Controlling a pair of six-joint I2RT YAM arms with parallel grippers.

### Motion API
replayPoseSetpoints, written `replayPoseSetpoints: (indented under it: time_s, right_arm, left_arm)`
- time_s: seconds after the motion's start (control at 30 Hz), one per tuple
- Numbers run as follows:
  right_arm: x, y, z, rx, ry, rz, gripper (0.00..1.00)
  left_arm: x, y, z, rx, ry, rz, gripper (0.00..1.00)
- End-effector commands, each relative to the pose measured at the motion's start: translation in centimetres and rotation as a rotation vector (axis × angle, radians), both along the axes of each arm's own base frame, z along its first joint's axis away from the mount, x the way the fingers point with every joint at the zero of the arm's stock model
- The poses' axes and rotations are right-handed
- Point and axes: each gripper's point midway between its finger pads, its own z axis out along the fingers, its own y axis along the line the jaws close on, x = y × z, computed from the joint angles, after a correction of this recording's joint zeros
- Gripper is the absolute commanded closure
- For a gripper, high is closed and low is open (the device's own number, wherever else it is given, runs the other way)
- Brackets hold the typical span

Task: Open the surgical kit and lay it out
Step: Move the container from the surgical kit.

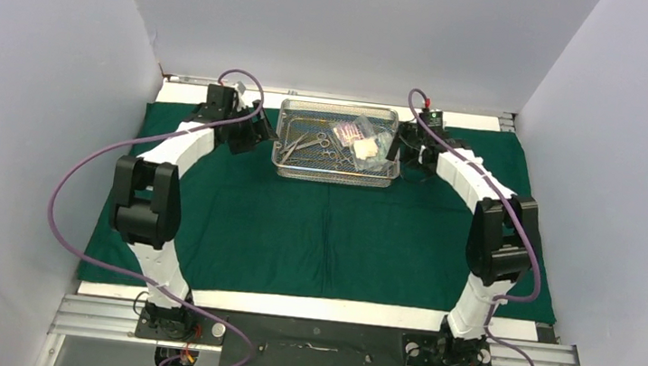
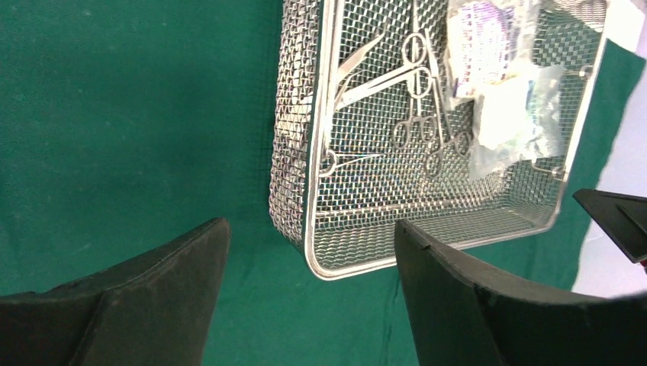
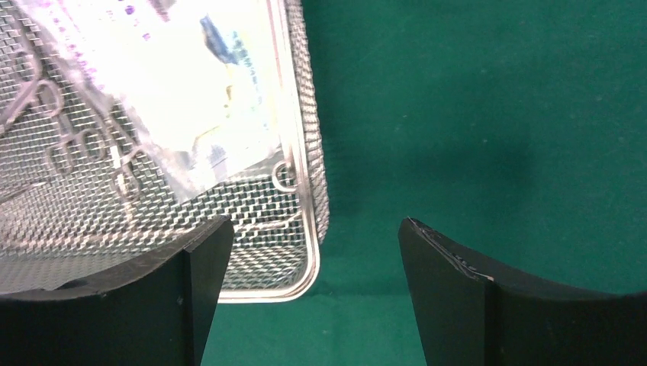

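White walls [image 1: 41, 72] box in a table whose top is covered by the unfolded green cloth [image 1: 324, 237]. At its far middle sits the wire-mesh tray [image 1: 334, 179], long axis running left to right. The left gripper [image 2: 311, 229] waits at one short end and the right gripper [image 3: 314, 229] at the other, equally near. Both have fingers spread wide, gripping nothing, each straddling a near corner of the rim. Inside the tray lie ring-handled forceps [image 2: 416, 126], clear packets [image 2: 503, 99], and a slim pointed tool, possibly tweezers.
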Motion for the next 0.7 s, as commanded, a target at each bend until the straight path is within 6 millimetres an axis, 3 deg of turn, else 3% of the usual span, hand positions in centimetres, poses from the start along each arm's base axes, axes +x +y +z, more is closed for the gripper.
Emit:
replayPoseSetpoints:
  time_s: [0.0,0.13,0.27,0.33,0.67]
  right_arm:
    - [1.5,-2.2,0.4,-0.129,-0.035,-0.111,0.24]
    - [1.4,-0.3,-0.6,-0.135,-0.019,-0.005,0.31]
    - [1.0,1.1,-1.4,-0.130,0.010,0.064,0.44]
    - [0.9,1.1,-1.8,-0.142,0.027,0.057,0.51]
    - [0.5,-0.1,-2.7,-0.212,0.062,-0.002,0.71]
  left_arm:
    - [1.7,0.2,1.3,0.080,-0.046,0.019,0.27]
    - [1.6,-1.0,0.7,0.070,-0.022,-0.022,0.41]
    - [1.2,-1.4,0.3,0.085,-0.002,-0.026,0.42]
    - [0.8,-1.4,-0.2,0.100,0.010,-0.018,0.42]
    - [-0.5,-1.8,-1.7,0.139,0.050,-0.031,0.44]
